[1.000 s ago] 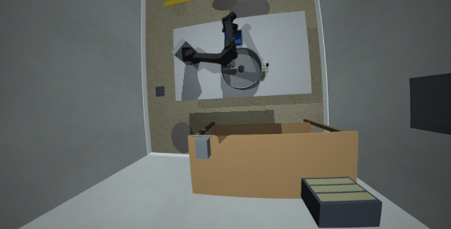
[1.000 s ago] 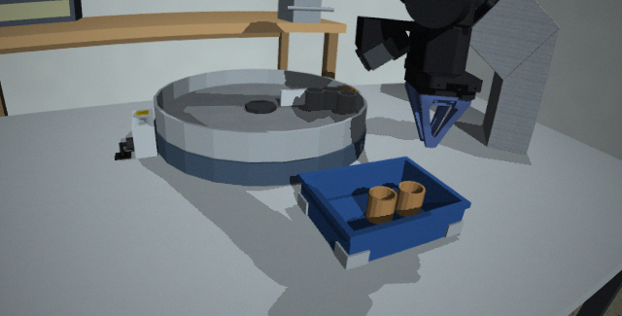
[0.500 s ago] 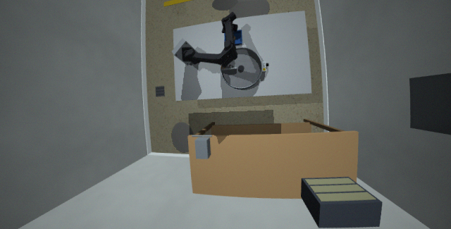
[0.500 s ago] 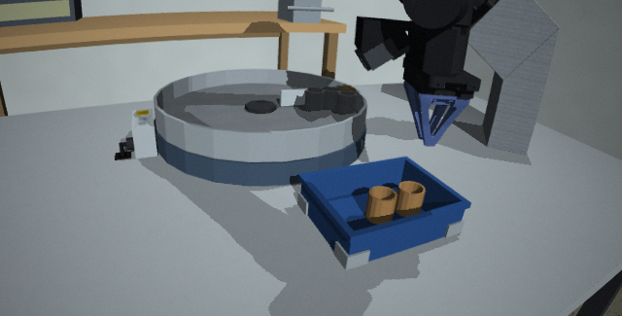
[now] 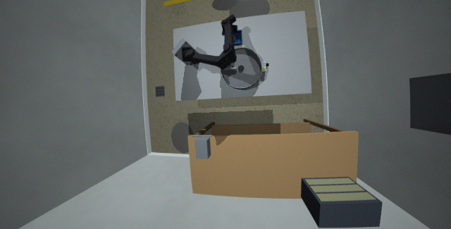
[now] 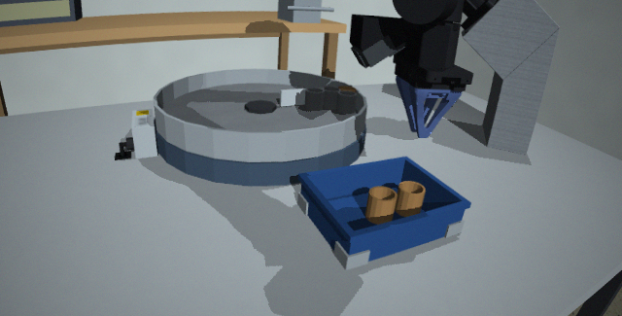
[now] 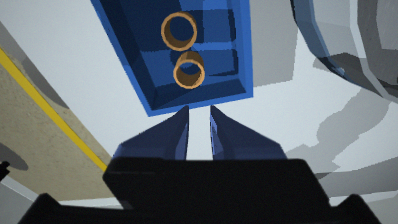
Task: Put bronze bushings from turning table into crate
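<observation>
At twelve o'clock beyond the blue crate (image 5: 239,36) (image 6: 408,238) (image 7: 245,55) in the exterior view, an empty gripper (image 6: 424,136) (image 7: 199,111) hovers, fingers slightly parted, two bronze bushings (image 6: 379,209) (image 7: 190,60) already inside, while shadow at the turning table's (image 5: 259,68) (image 6: 258,146) (image 7: 315,45) two o'clock could disguise a brown-topped piece (image 6: 347,89) as steel

In the exterior view, the tool (image 6: 424,136) (image 7: 199,111) hangs over the table (image 5: 289,53) (image 6: 97,209) (image 7: 270,105), the crate (image 6: 408,245) (image 7: 244,45) before it and the turning table (image 5: 246,79) (image 6: 253,146) to its left. Within the crate stand two bushings, a nearer one (image 6: 410,201) (image 7: 190,57) and a farther one (image 6: 381,206) (image 7: 164,31) from the tool. On the turning table, two more bushings, one (image 6: 313,99) left of the other (image 6: 346,103), stand toward the tool's side (anything behind them is hard to tell), while the mounting post (image 6: 515,112) stands right of the tool.
</observation>
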